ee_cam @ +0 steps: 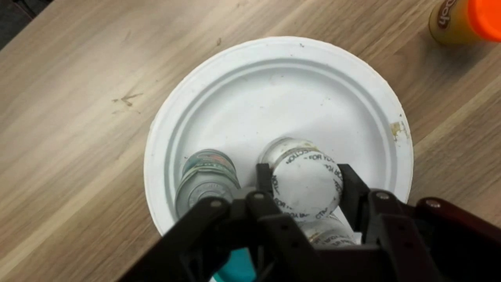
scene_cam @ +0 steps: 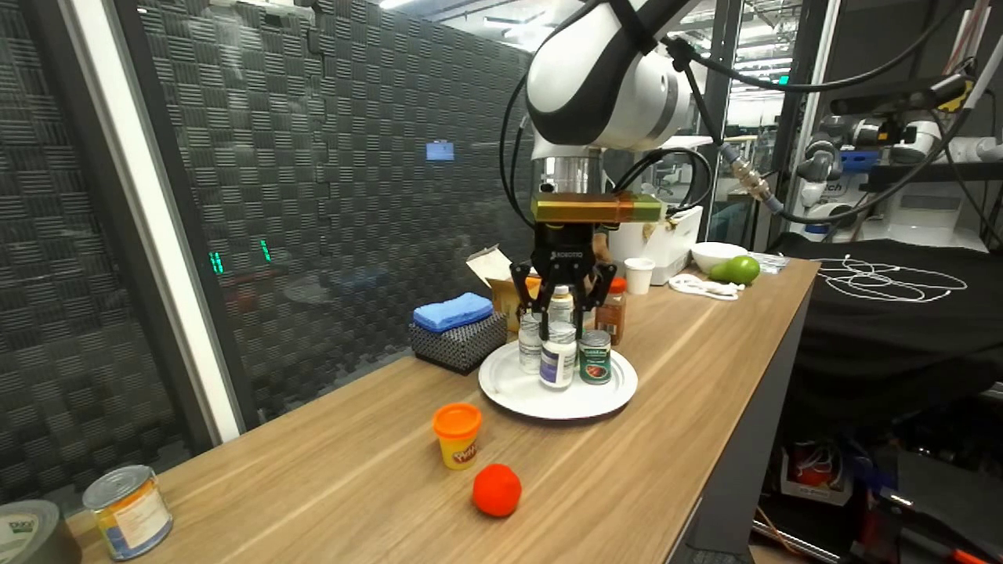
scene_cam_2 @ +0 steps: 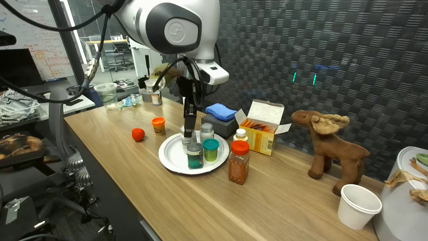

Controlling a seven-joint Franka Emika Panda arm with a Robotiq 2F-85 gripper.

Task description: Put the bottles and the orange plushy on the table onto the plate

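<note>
Currently held by the gripper (scene_cam: 561, 334), 1 white bottle (scene_cam: 557, 370) inside the plate's rim (scene_cam: 556, 408), orange plushy (scene_cam: 497, 490) set apart on the counter (scene_cam: 329, 470).

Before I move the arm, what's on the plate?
On the plate: green can, teal-lidded jar, pale jar. The white bottle is in the gripper; base contact unclear. Surface under them is covered.

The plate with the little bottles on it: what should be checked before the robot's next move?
Gripper closed on the white bottle: ok, fingers on both sides of its top.
White bottle inside the rim of the plate: ok.
Its base touching the plate: cannot tell.
Teal-lidded jar upright on the plate: ok.
Orange plushy on the plate: not ok, it's on the table.
Orange-lidded brown bottle on the plate: not ok, it stands beside it.
</note>
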